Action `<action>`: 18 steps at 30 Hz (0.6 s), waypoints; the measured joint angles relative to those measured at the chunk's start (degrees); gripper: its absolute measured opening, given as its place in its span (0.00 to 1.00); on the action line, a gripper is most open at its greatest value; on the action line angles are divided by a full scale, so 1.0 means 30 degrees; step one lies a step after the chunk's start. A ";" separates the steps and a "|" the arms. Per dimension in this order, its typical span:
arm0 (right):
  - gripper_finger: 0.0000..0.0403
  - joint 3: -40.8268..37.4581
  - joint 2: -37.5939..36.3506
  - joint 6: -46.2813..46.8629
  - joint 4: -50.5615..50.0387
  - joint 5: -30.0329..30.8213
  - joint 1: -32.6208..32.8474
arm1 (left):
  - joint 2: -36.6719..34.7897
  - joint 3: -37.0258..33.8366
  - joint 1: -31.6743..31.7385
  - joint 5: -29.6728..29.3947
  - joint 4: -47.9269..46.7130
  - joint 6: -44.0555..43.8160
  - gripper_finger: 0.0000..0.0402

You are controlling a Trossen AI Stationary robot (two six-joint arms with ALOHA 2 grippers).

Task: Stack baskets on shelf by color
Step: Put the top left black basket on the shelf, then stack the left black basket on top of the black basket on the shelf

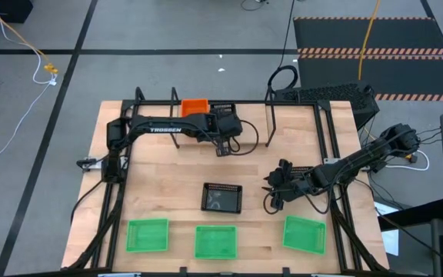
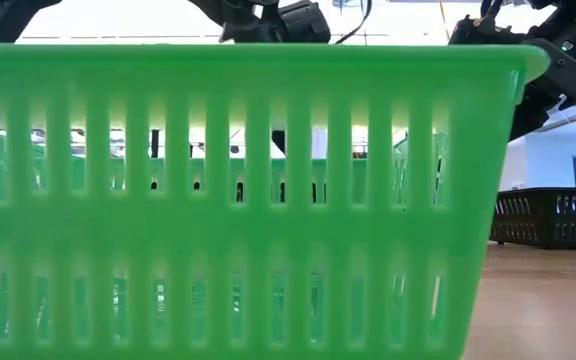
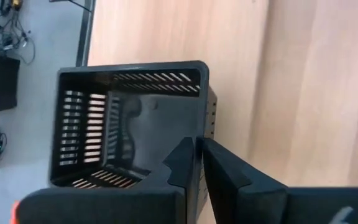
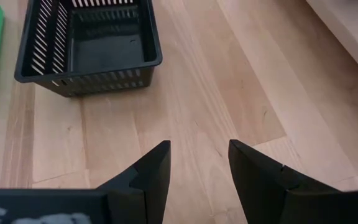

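Baskets everywhere, and my left gripper [image 3: 197, 163] is pinched on the wall of a black basket [image 3: 129, 124] up at the shelf [image 1: 271, 115] in the upper middle of the high view, just right of the orange basket [image 1: 194, 107]. My right gripper [image 4: 199, 163], fingers parted and empty, hovers at right centre, and the loose black basket [image 1: 222, 197] lies just to its left, long axis running left-right, nearer this arm than the other. Three green baskets [image 1: 216, 241] wait along the bottom edge.
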 joint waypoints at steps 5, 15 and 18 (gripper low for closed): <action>0.38 0.0000 -0.0007 0.0000 -0.0007 0.0000 0.0000 | -0.0004 -0.0341 -0.0129 0.0057 -0.0003 -0.0470 0.10; 0.38 0.0000 -0.0007 0.0002 -0.0015 -0.0009 0.0000 | -0.0247 -0.0783 -0.0252 -0.0270 -0.0317 -0.0999 0.10; 0.38 0.0000 -0.0007 0.0007 -0.0017 -0.0009 0.0000 | -0.0833 -0.0783 -0.0612 -0.0863 -0.0381 -0.0997 0.10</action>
